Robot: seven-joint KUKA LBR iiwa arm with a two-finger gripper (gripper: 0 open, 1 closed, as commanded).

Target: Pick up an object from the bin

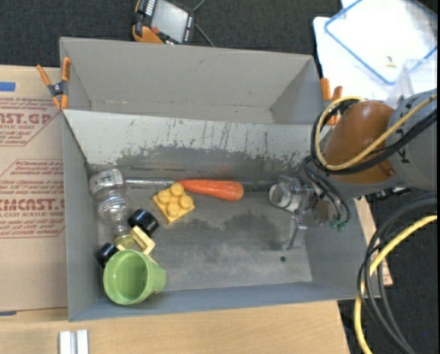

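Item: orange carrot [212,189], mid-bin, at 10 o'clock from my end effector [297,234]; yellow block [174,201] lay just beside its 9 o'clock end.
End effector: hung over bare floor; how wide it stood, I could not tell.
Risk: descending here would have grasped nothing.
Room: open floor toward 9; bin wall [334,271] near at 3.

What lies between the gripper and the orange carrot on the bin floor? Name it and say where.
Nothing visible does. The gripper sits over the right side of the bin, and only bare grey floor runs from it to the right end of the orange carrot. The yellow block lies by the carrot's left end, beyond it.
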